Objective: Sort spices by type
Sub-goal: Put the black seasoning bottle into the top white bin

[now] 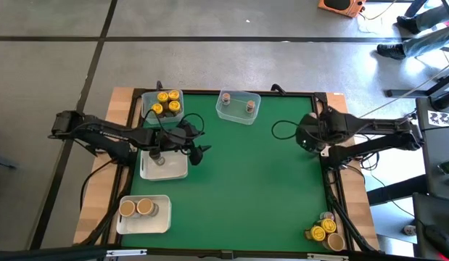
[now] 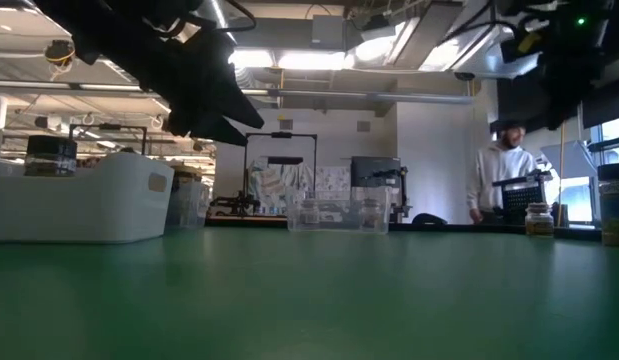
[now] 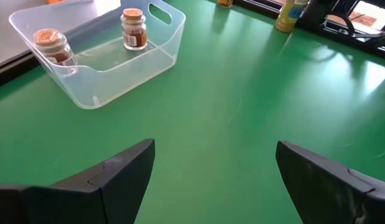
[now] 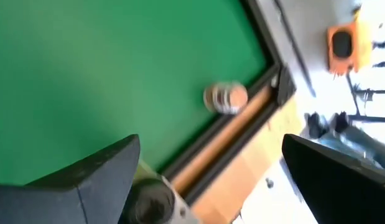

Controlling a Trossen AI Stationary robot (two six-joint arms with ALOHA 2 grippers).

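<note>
Green table (image 1: 260, 181) fills the lower part of the low view, bare and wide between the two arms. Spice jars sit at its edges: yellow-lidded jars (image 1: 167, 102) in a clear tub (image 1: 148, 98) just behind the left gripper (image 1: 197, 151), two cork-lidded jars (image 3: 135, 28) in a second clear tub (image 3: 161, 46) ahead of its spread, empty fingers (image 3: 117, 174). One dark-lidded jar (image 1: 159, 157) stands in the white tray (image 1: 173, 170) close beside that gripper, and two tan-lidded jars (image 1: 136, 208) fill another white tray (image 1: 141, 225) nearer the front. Unsorted jars (image 1: 326, 232) cluster at the table's near corner, well apart from the right gripper (image 1: 305, 135), which hangs spread wide and empty near the far rim. Beyond the table a person (image 2: 501, 170) stands.
</note>
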